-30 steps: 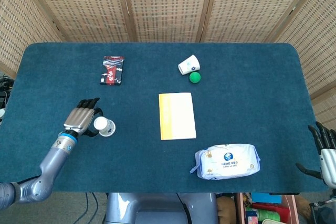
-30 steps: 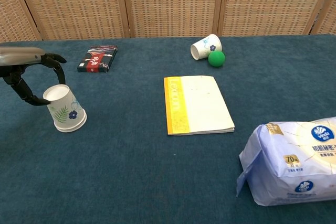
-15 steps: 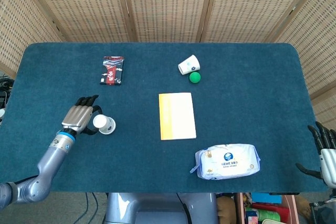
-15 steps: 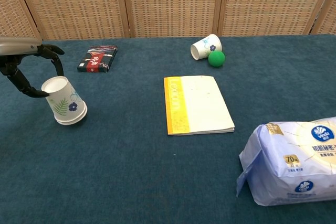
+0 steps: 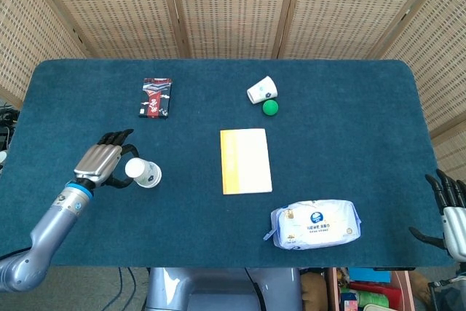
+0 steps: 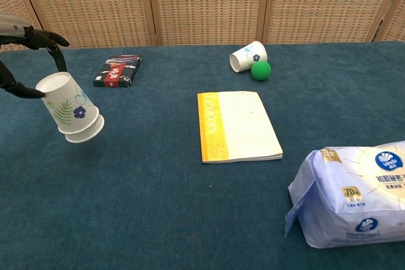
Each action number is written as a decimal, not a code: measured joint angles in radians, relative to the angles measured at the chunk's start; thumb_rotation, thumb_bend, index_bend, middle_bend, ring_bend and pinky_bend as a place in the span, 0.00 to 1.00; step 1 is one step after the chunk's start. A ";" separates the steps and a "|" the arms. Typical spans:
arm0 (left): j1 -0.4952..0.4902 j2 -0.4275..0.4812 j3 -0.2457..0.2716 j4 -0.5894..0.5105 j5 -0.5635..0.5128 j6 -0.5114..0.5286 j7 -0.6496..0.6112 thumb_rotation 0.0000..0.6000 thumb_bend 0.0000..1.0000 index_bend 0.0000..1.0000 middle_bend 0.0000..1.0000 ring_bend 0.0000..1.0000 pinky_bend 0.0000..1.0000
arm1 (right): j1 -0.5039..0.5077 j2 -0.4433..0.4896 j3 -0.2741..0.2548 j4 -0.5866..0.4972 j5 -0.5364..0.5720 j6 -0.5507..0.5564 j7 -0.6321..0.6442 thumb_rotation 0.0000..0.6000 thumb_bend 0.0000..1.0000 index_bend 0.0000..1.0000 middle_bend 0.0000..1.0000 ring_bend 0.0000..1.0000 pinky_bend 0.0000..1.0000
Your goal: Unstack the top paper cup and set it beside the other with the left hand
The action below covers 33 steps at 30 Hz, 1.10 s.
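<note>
An upside-down white paper cup (image 6: 68, 107) with a leaf and flower print hangs tilted just above the blue table, a doubled rim at its lower end. My left hand (image 6: 25, 55) pinches its upturned base from the left. In the head view the same cup (image 5: 142, 172) sits right of my left hand (image 5: 102, 162) at the table's left side. Another paper cup (image 5: 262, 90) lies on its side at the far centre. My right hand (image 5: 451, 209) hangs off the table's right edge, fingers apart, holding nothing.
A green ball (image 6: 261, 70) touches the lying cup (image 6: 247, 55). A yellow-spined notebook (image 6: 237, 124) lies mid-table, a wipes pack (image 6: 351, 194) at the near right, and a dark flat packet (image 6: 118, 71) at the far left. Wicker screens stand behind.
My left hand has closed on the cup's base, lifted it off the table and tipped it, rim swinging right. The right hand has not moved.
</note>
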 measured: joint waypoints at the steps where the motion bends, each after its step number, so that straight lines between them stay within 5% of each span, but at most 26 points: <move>1: -0.003 0.014 0.003 -0.012 -0.002 -0.004 0.004 1.00 0.31 0.40 0.00 0.00 0.00 | 0.000 0.000 0.000 0.000 0.000 0.000 -0.001 1.00 0.00 0.00 0.00 0.00 0.00; 12: -0.030 0.050 0.039 -0.040 -0.044 -0.037 0.018 1.00 0.31 0.40 0.00 0.00 0.00 | -0.002 0.000 0.000 -0.003 0.001 0.003 -0.003 1.00 0.00 0.00 0.00 0.00 0.00; 23: 0.040 0.178 0.001 -0.072 0.103 -0.030 -0.165 1.00 0.31 0.40 0.00 0.00 0.00 | 0.000 -0.001 -0.001 -0.006 0.001 0.000 -0.008 1.00 0.00 0.00 0.00 0.00 0.00; 33: 0.082 0.178 0.020 0.034 0.134 -0.076 -0.240 1.00 0.31 0.40 0.00 0.00 0.00 | 0.001 -0.002 -0.003 -0.008 0.000 -0.003 -0.011 1.00 0.00 0.00 0.00 0.00 0.00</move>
